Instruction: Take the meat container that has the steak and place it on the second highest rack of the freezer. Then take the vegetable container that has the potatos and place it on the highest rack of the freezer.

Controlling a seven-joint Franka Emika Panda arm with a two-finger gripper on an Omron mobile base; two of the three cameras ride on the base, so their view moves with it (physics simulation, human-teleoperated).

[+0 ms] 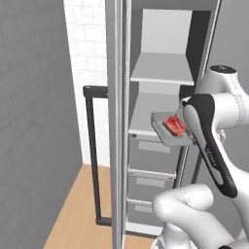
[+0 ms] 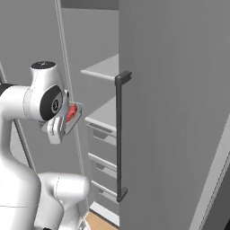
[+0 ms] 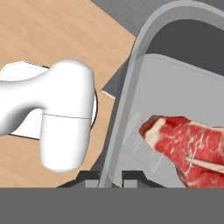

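Note:
My gripper (image 3: 110, 176) is shut on the near rim of the meat container (image 3: 141, 52), a small grey tray with the red steak (image 3: 189, 144) lying in it. In the left base view the meat container (image 1: 167, 133) with the steak (image 1: 174, 124) hangs at the front edge of the second highest rack (image 1: 146, 114) of the open freezer (image 1: 202, 44), with my forearm covering the gripper. The highest rack (image 1: 159, 68) is one level above. From the right, the meat container (image 2: 76, 113) is tilted beside my wrist, short of the second highest rack (image 2: 105, 113). The vegetable container is out of view.
The freezer door (image 1: 116, 121) stands open on the left with its long dark bar handle (image 1: 92, 146). Grey drawers (image 1: 151, 156) sit below the racks. Another grey freezer door with a dark handle (image 2: 119, 134) is close on the right. Wooden floor (image 1: 78, 209) lies below.

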